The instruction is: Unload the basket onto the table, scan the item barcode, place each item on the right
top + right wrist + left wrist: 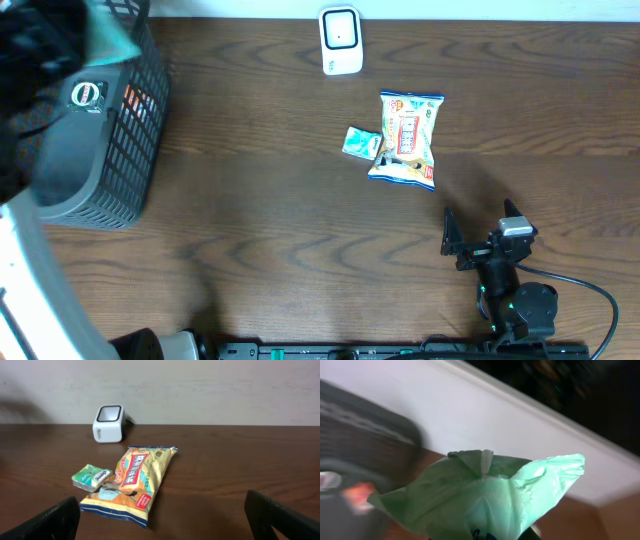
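Green packet (pixel 485 495) was clamped in the closed left gripper (pixel 88 42), with the basket (pixel 120 150) beneath it. Right gripper (pixel 165 519) stood fully open, holding nothing; snack bag (pixel 137 482) and scanner (pixel 108 424) lay ahead of it.

Wooden table (pixel 250 200) bears scanner (pixel 340 40), snack bag (pixel 406 140), packet (pixel 359 142), basket (pixel 120 150).

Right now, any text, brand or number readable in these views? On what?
Nothing reads clearly.
On the snack bag: red and blue print, too blurred.
On the small green pack: print too small.
On the scanner: nothing legible.
On the basket: round sticker, orange label, blurred.
On the green bag: dark marks, cut off by the frame.
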